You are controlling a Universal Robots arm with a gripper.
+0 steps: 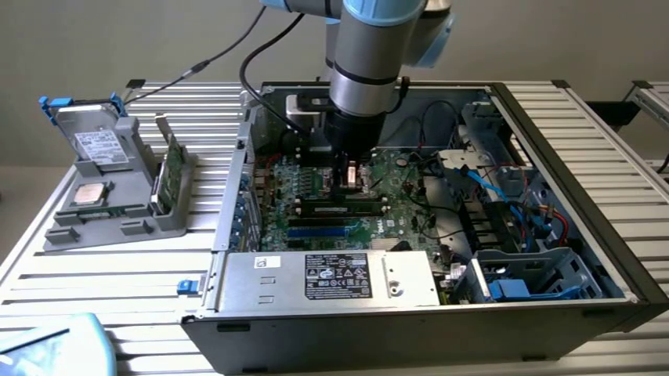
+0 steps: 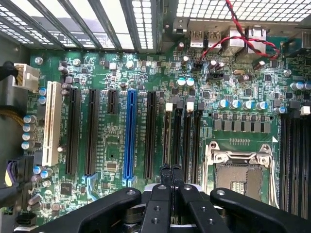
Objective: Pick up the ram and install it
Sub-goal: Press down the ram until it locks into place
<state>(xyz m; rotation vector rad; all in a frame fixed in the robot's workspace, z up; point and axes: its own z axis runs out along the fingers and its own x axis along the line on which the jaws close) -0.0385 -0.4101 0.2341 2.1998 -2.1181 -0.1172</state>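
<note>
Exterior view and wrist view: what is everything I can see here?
table: one, white slats, under everything
computer case: one, dark grey, open, mid-table
motherboard: one, green, inside the case
ram: one, dark green stick, lying along the motherboard just below the gripper
blue slot: one, on the motherboard
processor socket: one, silver frame, on the motherboard
power supply: one, silver box, case's near edge
holder: one, grey, exterior view's left
hard drive: one, silver, in the holder
processor chip: one, silver, on the holder
card: one, green, upright in the holder
robot arm: one, grey and blue, reaching into the case
gripper: one, black, over the motherboard
</note>
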